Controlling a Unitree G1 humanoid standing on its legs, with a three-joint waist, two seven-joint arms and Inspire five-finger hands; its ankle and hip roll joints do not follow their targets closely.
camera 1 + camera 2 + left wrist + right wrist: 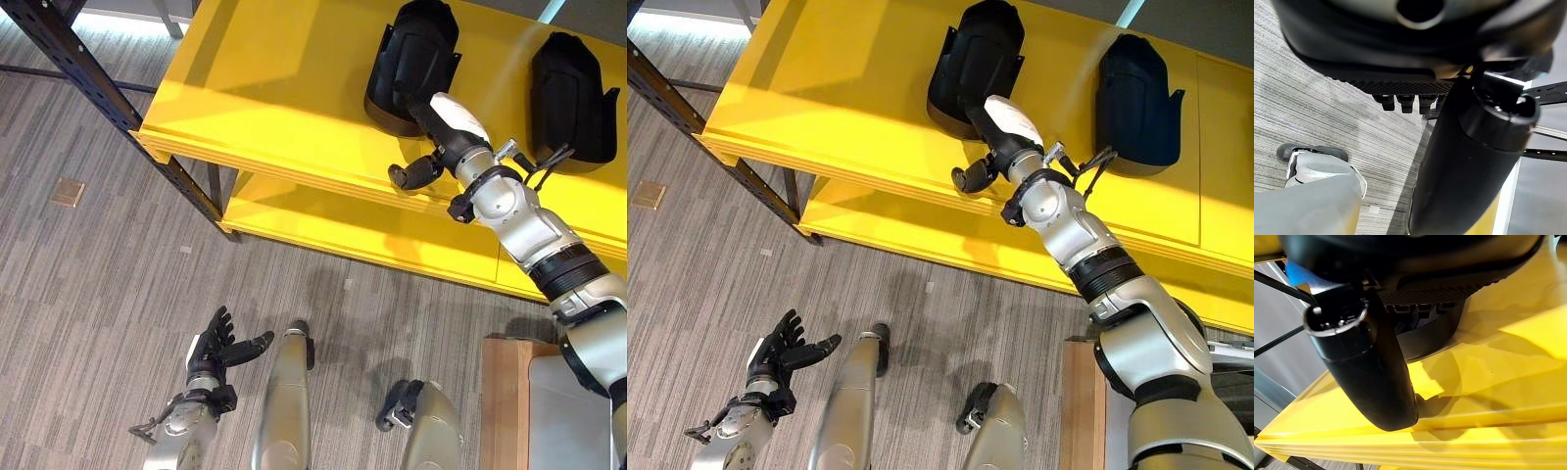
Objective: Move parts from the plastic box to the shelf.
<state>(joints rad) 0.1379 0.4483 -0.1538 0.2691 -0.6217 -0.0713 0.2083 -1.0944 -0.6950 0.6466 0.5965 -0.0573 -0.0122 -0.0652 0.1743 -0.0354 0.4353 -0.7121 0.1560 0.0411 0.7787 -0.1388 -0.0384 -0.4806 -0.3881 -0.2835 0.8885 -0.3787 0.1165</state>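
Note:
Two black moulded parts lie on the top board of the yellow shelf (274, 88): one part (416, 49) near the middle, the other part (573, 88) further right. My right hand (453, 119) reaches over the shelf's front edge. Its straight fingers (1420, 307) rest against the rim of the middle part (1425, 335), and its thumb (1369, 367) hangs free over the yellow board, clear of the part. My left hand (217, 343) is low over the carpet, fingers (1405, 102) spread and empty.
A lower yellow board (372, 230) runs under the top one. A black perforated rack upright (98, 88) slants at the left. At the lower right stand a wooden edge (502, 392) and a grey box (568, 416). A small brown plate (67, 191) is set in the carpet.

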